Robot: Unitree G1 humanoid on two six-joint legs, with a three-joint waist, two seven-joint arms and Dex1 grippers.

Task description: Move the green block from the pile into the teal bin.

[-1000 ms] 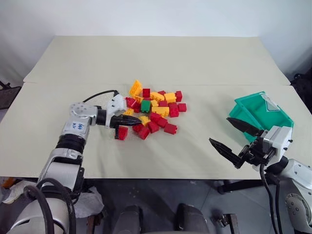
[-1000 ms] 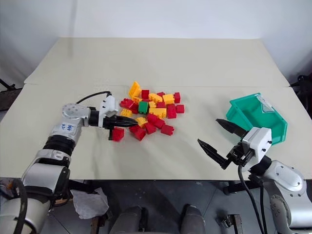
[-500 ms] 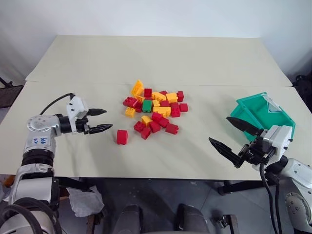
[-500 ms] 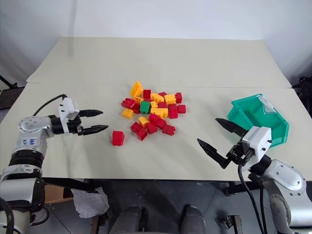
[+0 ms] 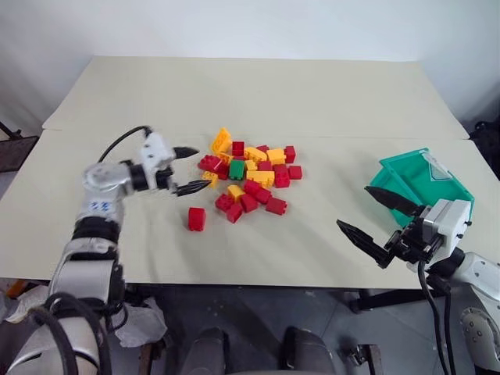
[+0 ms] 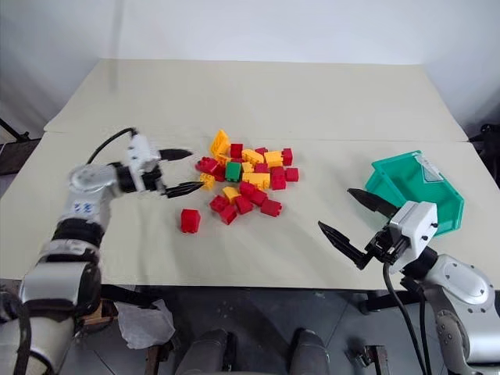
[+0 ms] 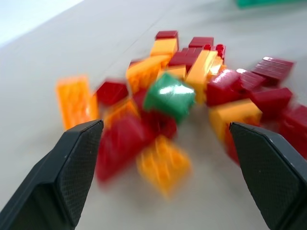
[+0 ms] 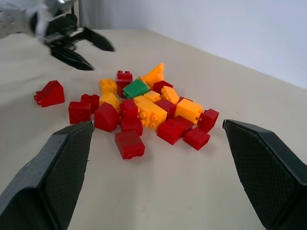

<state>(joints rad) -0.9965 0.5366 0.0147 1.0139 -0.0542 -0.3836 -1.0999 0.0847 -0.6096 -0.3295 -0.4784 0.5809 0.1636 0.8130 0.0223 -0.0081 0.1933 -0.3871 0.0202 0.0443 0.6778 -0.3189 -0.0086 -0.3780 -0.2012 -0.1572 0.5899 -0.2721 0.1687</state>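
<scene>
The left gripper [image 5: 188,169], fingers spread and empty, hovers at the pile's [image 5: 250,176] left edge in mid-frame. The green block [image 5: 236,169] lies inside that heap. Bare table [image 5: 312,101] surrounds it. At lower right the right gripper [image 5: 377,222] gapes empty just before the teal bin [image 5: 426,183].

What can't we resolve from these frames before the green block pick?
- Green block: its underside and what it rests on are hidden by the pile packed around it in the eye views; the left wrist view is blurred.
- Teal bin: its near part is hidden behind the right gripper; the label is too small to read.
- Left gripper: jaws open; whether the lower finger touches the nearest brick is unclear.
</scene>
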